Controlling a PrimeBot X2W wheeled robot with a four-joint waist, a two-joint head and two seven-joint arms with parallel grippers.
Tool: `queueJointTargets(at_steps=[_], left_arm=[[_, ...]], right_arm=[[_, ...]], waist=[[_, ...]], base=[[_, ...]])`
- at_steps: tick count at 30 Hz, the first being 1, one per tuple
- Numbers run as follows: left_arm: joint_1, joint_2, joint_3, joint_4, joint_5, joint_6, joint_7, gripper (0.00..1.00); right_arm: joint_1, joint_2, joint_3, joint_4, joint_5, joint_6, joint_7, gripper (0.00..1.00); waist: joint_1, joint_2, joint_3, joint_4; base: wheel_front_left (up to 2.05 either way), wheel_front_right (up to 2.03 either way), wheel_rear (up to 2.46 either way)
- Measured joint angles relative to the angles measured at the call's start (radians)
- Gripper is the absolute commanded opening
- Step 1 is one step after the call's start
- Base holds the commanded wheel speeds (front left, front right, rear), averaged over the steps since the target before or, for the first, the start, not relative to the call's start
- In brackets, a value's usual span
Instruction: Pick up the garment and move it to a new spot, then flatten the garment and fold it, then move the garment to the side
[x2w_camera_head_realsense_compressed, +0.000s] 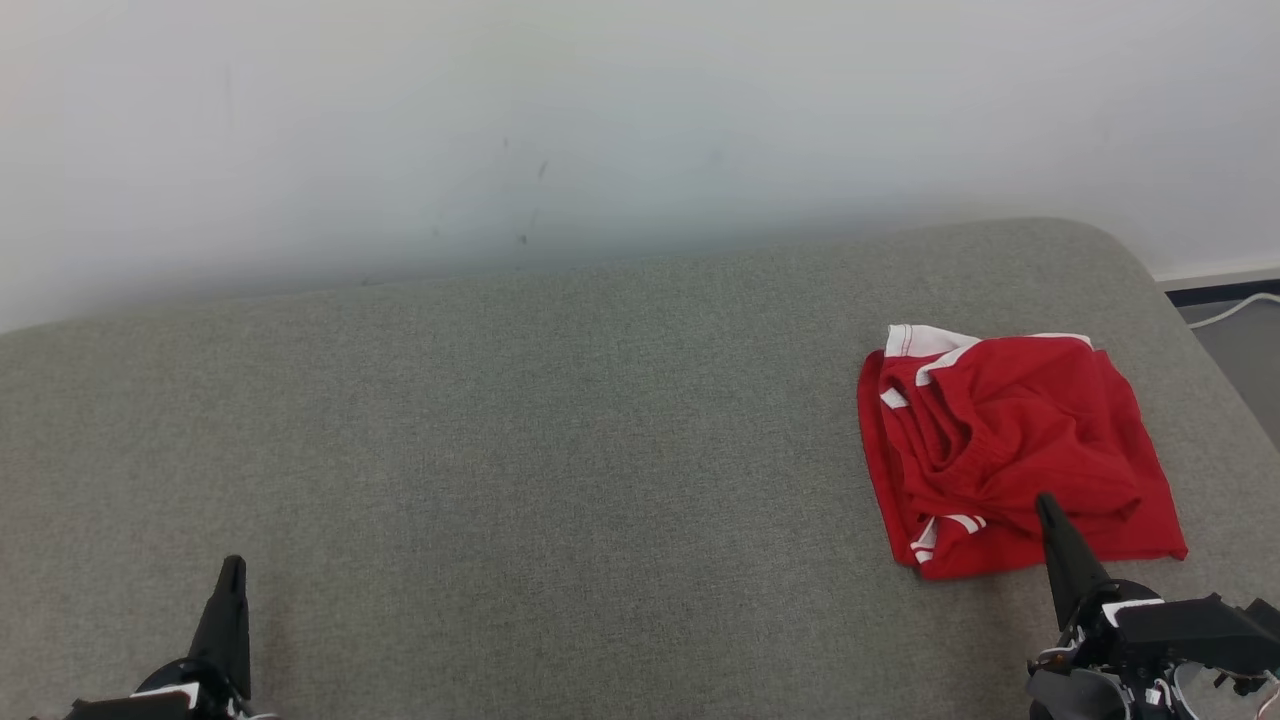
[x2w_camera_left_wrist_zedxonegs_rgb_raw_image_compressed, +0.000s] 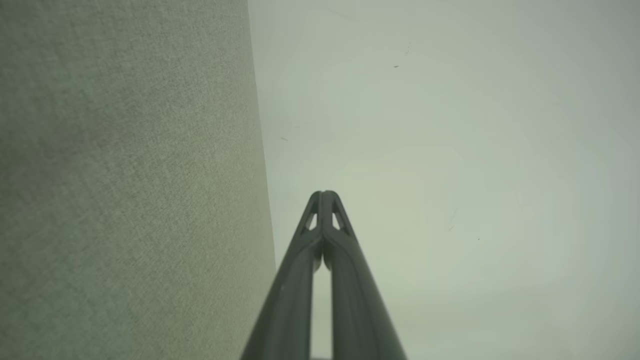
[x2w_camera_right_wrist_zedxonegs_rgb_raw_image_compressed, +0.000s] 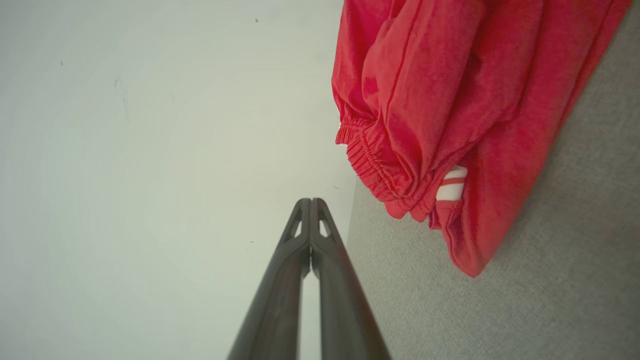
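Head view: garment (x2w_camera_head_realsense_compressed: 1010, 450) lies as a rumpled, roughly square bundle at frame right on the surface (x2w_camera_head_realsense_compressed: 500, 420). That fits either a finished side placement or a pile awaiting pickup. The left gripper (x2w_camera_head_realsense_compressed: 232, 565) and right gripper (x2w_camera_head_realsense_compressed: 1046, 502) are closed and empty.

Grey fabric surface (x2w_camera_head_realsense_compressed: 500, 450), rounded corner; scuffed white wall (x2w_camera_head_realsense_compressed: 600, 120) behind; cable (x2w_camera_head_realsense_compressed: 1232, 311) far rt.

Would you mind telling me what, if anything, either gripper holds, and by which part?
Nothing: left gripper and right gripper are shut empty; garment lies free.
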Motion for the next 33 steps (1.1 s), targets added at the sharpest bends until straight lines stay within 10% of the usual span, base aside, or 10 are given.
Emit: queueJointTargets(at_steps=[33], left_arm=[[0.0, 0.0, 0.0, 0.001, 0.0, 0.0, 0.0, 0.0]], right_arm=[[0.0, 0.0, 0.0, 0.001, 0.0, 0.0, 0.0, 0.0]], waist=[[0.0, 0.0, 0.0, 0.0]], base=[[0.0, 0.0, 0.0]])
